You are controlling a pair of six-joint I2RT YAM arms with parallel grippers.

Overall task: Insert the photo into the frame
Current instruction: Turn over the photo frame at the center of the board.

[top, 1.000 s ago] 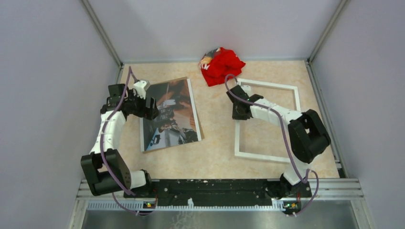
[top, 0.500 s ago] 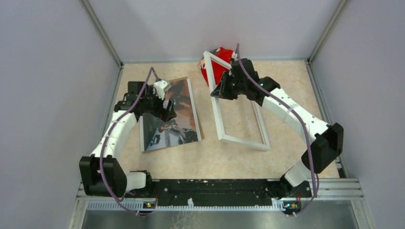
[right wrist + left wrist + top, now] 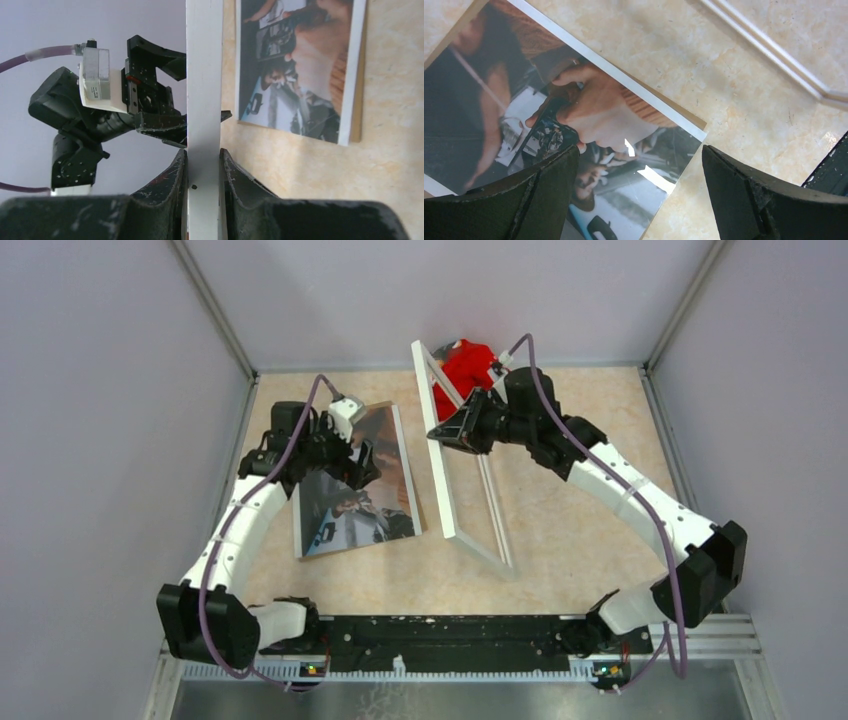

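A pale marbled desk (image 3: 570, 520) is seen from above, with two robot arms mounted at its near edge. The photo (image 3: 355, 485), a dark print with orange-brown and white patches and a white border, is laid face up on the left half of the desk. It is set on a brown backing board (image 3: 684, 114), of which only a narrow strip is shown along one side. The left gripper (image 3: 639, 150) is held above the photo, its jaws spread wide with nothing between them. The frame (image 3: 435, 445), white and rectangular, is stood steeply on edge near the middle of the desk, to the right of the photo and apart from it. Its lower long side appears to rest on the desk, though contact cannot be confirmed. The frame's upper long rail is pinched between the jaws of the right gripper (image 3: 203, 165). A crumpled red cloth (image 3: 468, 368) is seen at the far edge, behind the frame.
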